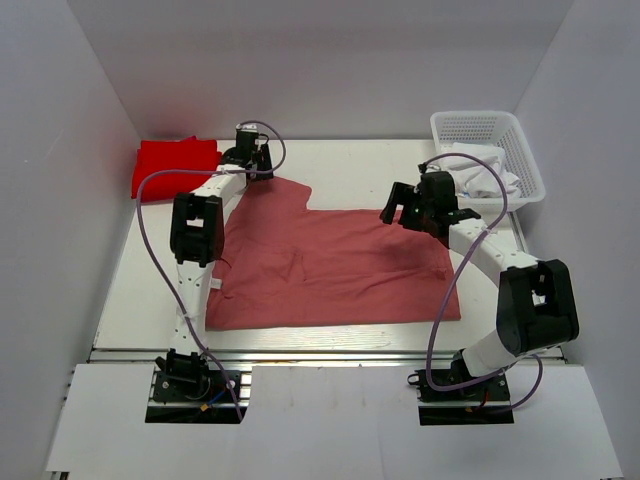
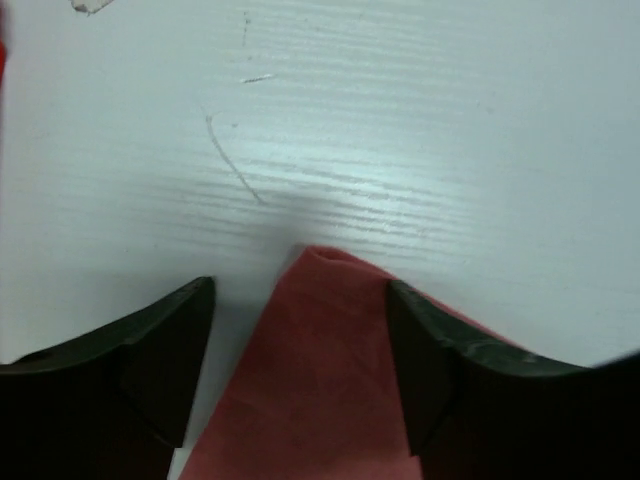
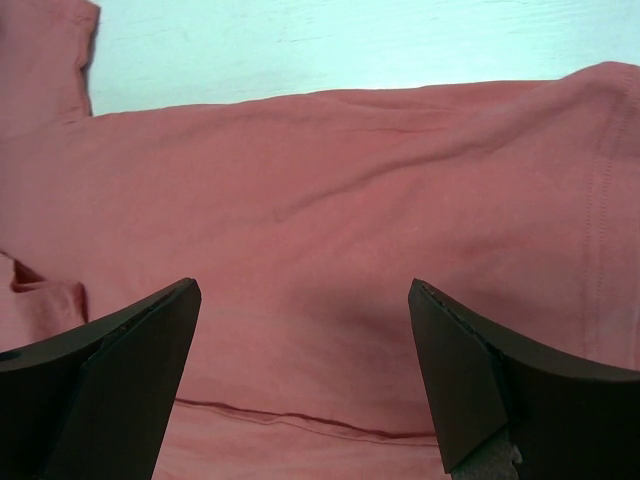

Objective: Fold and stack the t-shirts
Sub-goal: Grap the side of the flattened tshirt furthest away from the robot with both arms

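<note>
T-shirt (image 2: pixel 310 400), pink, corner inside left hand (image 2: pixel 300 288) — body under right hand (image 3: pixel 305 290)

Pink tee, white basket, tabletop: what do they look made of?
Pink tee: matte soft cloth, likely cotton knit; wrinkles, stitched hem. White basket: probably moulded plastic; rigid lattice walls, slight gloss. Tabletop: white laminate or painted board, hard to say which; faint grain lines, scratches, soft sheen.

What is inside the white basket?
A bunched-up white cloth lies in the basket. It covers the bottom, so the pictures don't show whether anything else is under it.
</note>
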Robot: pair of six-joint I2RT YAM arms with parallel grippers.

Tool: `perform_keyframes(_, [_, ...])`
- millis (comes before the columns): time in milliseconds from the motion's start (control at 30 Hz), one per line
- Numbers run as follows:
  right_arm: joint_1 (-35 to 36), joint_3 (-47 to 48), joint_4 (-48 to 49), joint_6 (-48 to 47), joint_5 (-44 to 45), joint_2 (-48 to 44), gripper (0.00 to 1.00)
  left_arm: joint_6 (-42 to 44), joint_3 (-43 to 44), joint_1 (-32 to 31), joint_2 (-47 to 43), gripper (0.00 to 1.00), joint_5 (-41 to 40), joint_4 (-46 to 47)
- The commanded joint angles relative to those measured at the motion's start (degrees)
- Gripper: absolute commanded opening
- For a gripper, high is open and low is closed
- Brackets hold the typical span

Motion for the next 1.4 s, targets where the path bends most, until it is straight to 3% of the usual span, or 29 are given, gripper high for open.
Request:
perform_keyframes(0, [-0.32,0.73,1.83,-0.33,-2.46,0.80,0.90,-1.24,0.03,-0.16,0.23,0.76,2.77,2.80])
perform_keyframes(367, [-0.41,5.82,1.48,0.64,6.76,5.45,0.90,-0.63,-0.41,-0.16,3.13,0.24,4.61,3.41])
perform_keyframes(400, [-0.15,6.35,0.52,0.12,8.51,6.16,0.90,-0.63,0.37,-0.16,3.66,0.09,4.61,3.41])
perform_keyframes(433, [-0.41,8.18,-0.10,0.11,9.75,7.56,0.90,0.15,0.38,-0.16,3.66,0.02,5.14,3.41])
perform_keyframes(567, [-0.32,14.34,-4.06,2.75,23.25,11.77,0.90,1.57,-0.40,-0.16,3.05,0.00,5.84,5.16])
perform_keyframes(767, [-1.20,24.45,-11.44,6.70,32.16,22.66,0.90,2.18,-4.45,-0.16,-0.81,0.00,4.09,8.51])
perform_keyframes(1033, [-4.36,32.72,-15.75,7.23,32.09,30.50,0.90,2.18,-5.51,-0.16,-2.67,0.00,2.77,9.04])
perform_keyframes(1367, [-5.86,33.42,-16.28,6.36,29.72,34.81,0.79,2.71,-5.51,-0.16,-3.72,0.00,1.02,9.56])
